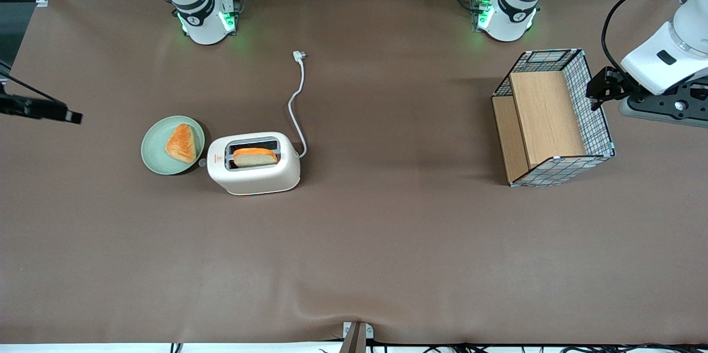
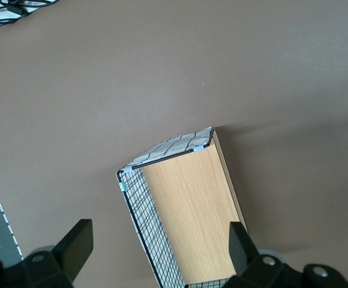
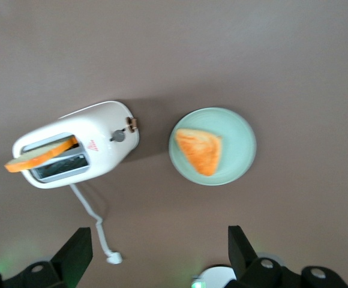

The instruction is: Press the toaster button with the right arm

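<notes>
From the front, the toaster [image 1: 254,164] stands on the brown table [image 1: 354,242] with a slice of bread [image 1: 255,157] upright in the slot nearer the camera. Its white cord [image 1: 297,104] trails away to an unplugged end. The toaster button [image 1: 202,162] is only a small pale nub on the narrow end beside the green plate [image 1: 156,160], which carries a triangular toast piece [image 1: 182,143]. The right arm's gripper [image 1: 38,109] barely enters at the working arm's end of the table, mostly cut off, well apart from the toaster. A wire basket [image 1: 553,118] sits toward the parked arm's end.

The left wrist view shows just the basket [image 2: 186,222], partly cropped.

In the right wrist view the gripper [image 3: 160,255] hangs high above toaster [image 3: 78,144] and plate [image 3: 240,153], its fingers [image 3: 75,255] spread wide and holding nothing (only their tips show). The button [image 3: 132,124] juts from the toaster's end facing the plate.
</notes>
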